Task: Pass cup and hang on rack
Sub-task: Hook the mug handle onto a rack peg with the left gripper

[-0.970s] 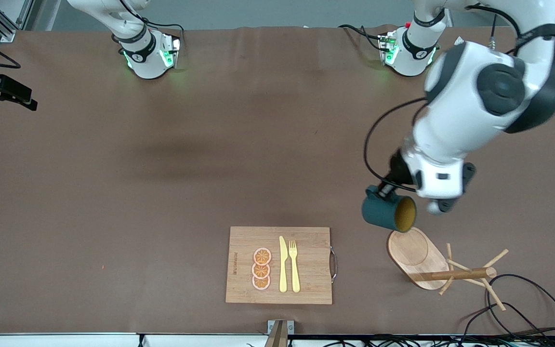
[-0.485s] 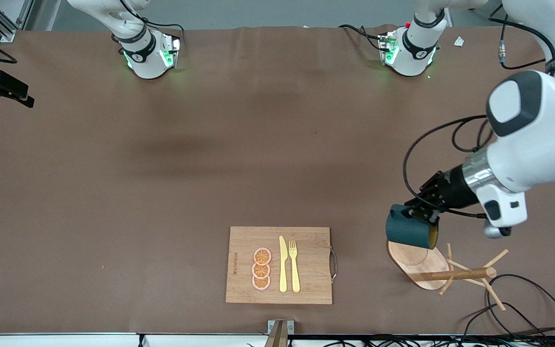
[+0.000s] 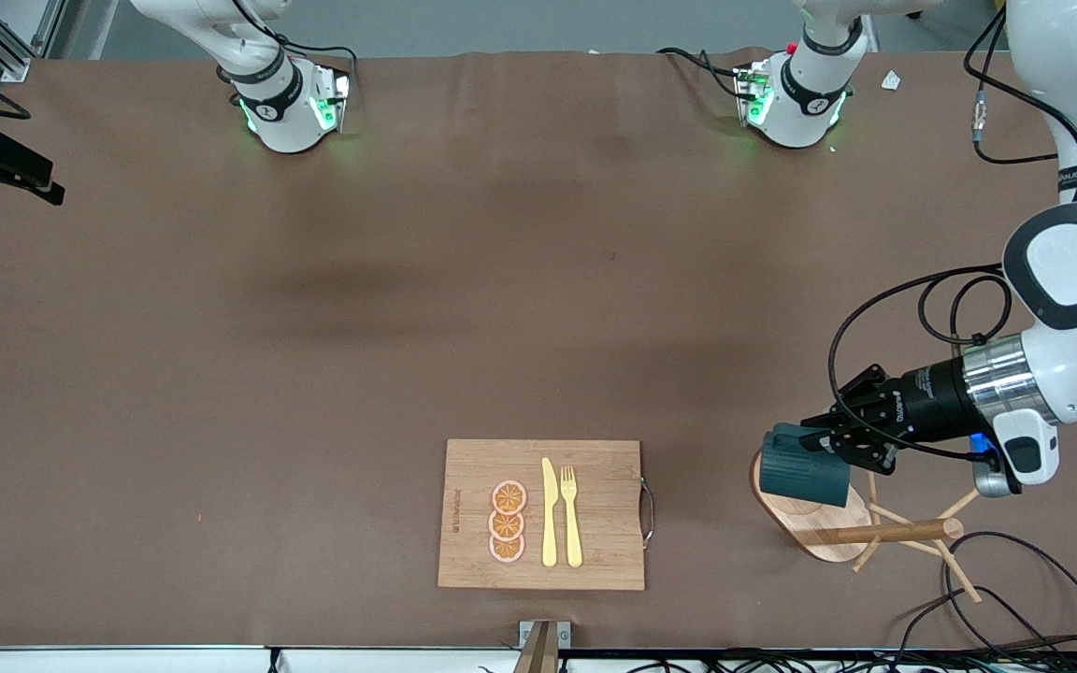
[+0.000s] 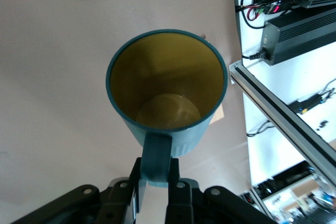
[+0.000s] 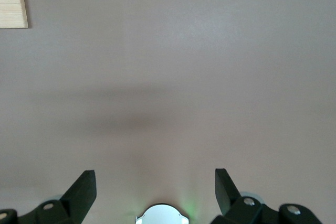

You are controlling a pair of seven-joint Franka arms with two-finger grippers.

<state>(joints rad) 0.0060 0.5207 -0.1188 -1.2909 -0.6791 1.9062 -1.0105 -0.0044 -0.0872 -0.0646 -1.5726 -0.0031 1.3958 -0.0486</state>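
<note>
Cup (image 3: 802, 474) handle in left claw (image 3: 828, 444)

Even overhead light, soft shadows on table (image 3: 408, 280), all views sharp

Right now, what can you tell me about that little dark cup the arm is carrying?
The cup is a small dark teal cylinder with a smooth yellowish-brown inside and a short blocky side handle. It looks empty. It lies tipped on its side in the air, held only by the left gripper, whose fingers are shut on the handle. It hangs over the dished base of the wooden rack, near the left arm's end of the table, not yet on a peg.
</note>
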